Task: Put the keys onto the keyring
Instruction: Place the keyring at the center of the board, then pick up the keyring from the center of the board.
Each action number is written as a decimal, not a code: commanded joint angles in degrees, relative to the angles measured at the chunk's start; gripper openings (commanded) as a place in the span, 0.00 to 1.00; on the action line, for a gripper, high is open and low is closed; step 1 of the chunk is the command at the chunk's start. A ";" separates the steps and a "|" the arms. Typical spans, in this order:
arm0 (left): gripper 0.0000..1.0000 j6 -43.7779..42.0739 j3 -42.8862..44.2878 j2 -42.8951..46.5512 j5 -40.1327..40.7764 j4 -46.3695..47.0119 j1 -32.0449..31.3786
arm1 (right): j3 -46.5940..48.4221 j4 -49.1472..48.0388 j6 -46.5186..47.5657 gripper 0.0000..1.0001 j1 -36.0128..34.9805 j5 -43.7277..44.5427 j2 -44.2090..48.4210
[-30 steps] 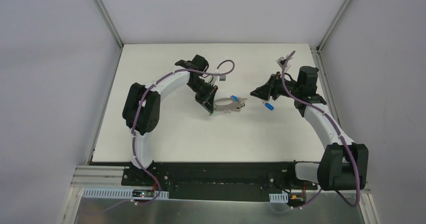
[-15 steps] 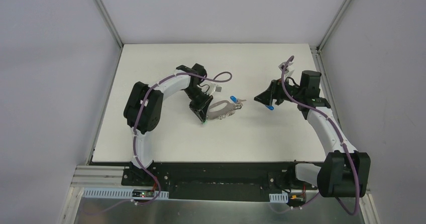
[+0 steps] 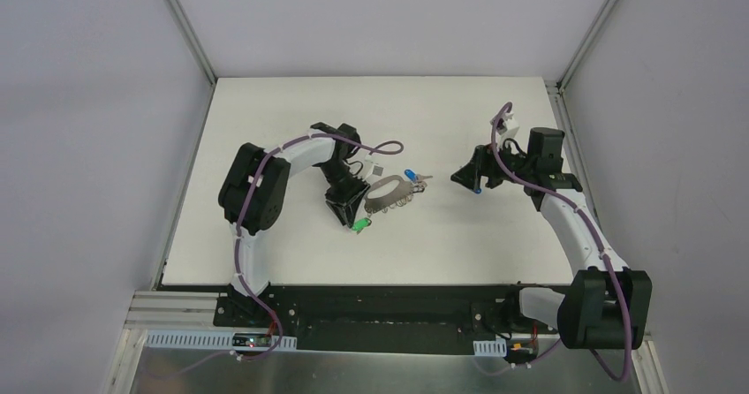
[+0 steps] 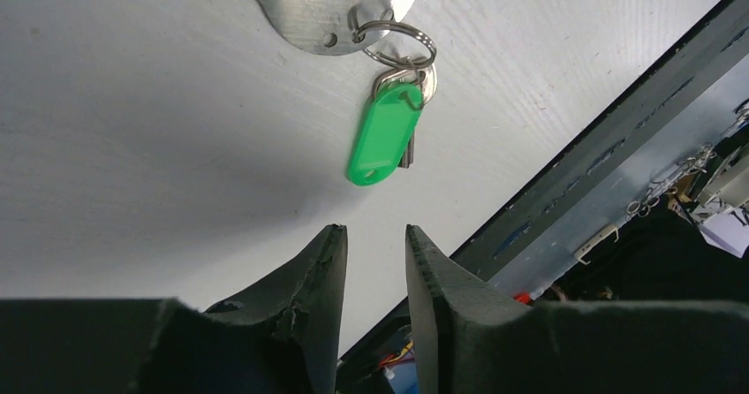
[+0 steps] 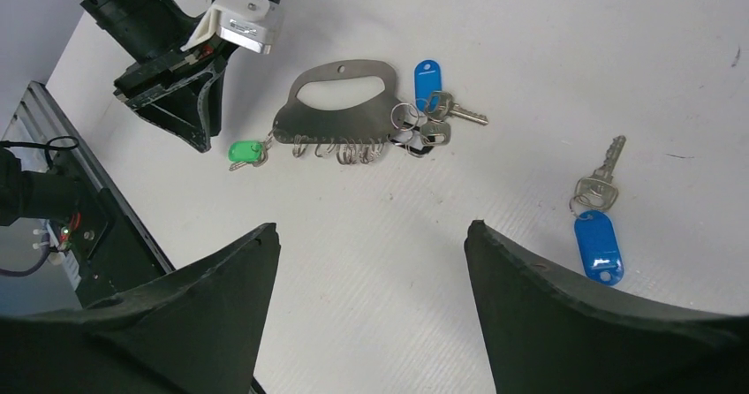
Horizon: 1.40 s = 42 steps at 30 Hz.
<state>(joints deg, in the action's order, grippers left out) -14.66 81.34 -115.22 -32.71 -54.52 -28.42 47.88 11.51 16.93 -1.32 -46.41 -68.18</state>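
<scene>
The keyring [image 5: 340, 111] is a pale metal plate with a handle slot and a row of small rings, lying flat on the table [image 3: 389, 196]. The green-tagged key [image 4: 384, 133] hangs from a ring at the plate's end [image 5: 245, 153]. One blue-tagged key [image 5: 427, 83] lies against the plate's other end, among the rings. A second blue-tagged key [image 5: 598, 244] lies loose on the table, beside my right gripper's finger. My left gripper [image 4: 375, 235] sits just short of the green key, jaws slightly apart and empty. My right gripper [image 5: 371, 226] is wide open and empty.
The white table [image 3: 291, 253] ends at a black and metal rail [image 4: 609, 164] close in front of the green key. Grey walls stand on three sides. The left arm's purple cable [image 3: 384, 149] loops over the table just beyond the keyring.
My left gripper has let go of the keyring's end and drawn back toward the near edge, uncovering the green key. My right gripper has opened wider and shifted slightly right.
</scene>
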 commanded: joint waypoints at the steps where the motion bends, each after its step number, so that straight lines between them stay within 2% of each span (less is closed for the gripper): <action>1: 0.33 -1.99 -1.41 3.46 0.95 -2.34 0.42 | 0.56 1.71 2.72 0.80 0.45 2.25 0.37; 4: 0.37 -2.97 -2.14 7.06 1.79 -1.50 0.74 | 1.74 4.43 4.77 0.80 0.32 0.25 -1.37; 8: 0.41 -4.65 -4.16 13.69 3.40 1.59 1.29 | 1.55 2.43 4.44 0.79 -2.60 -0.15 -2.66; 15: 0.47 -5.01 -4.00 22.22 7.62 3.10 5.66 | 5.16 -0.47 6.76 0.73 -19.57 7.65 -9.16; 18: 0.54 -4.72 -2.46 24.43 10.45 1.44 7.97 | 8.12 -1.25 6.88 0.70 -26.54 10.92 -13.84; 22: 0.57 -5.30 -0.69 26.13 12.98 -1.22 11.25 | 12.41 -1.93 5.68 0.61 -33.07 17.32 -20.38; 26: 0.58 -5.51 -0.57 27.84 13.49 -2.26 13.80 | 15.21 -2.74 4.91 0.48 -35.76 22.02 -25.73; 30: 0.59 -5.52 -1.44 29.17 13.20 -2.25 14.10 | 17.19 -2.62 5.18 0.41 -36.93 26.35 -30.07; 35: 0.59 -5.03 -1.45 29.98 12.41 -2.21 14.10 | 18.90 -1.54 5.56 0.36 -37.44 28.45 -33.48; 42: 0.59 -4.50 -2.09 30.73 11.13 -1.90 14.10 | 19.70 -0.80 5.13 0.35 -38.20 28.52 -35.61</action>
<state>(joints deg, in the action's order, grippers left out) -19.07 78.74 -86.85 -20.49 -55.00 -14.26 65.17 9.96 21.96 -38.61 -19.16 -103.46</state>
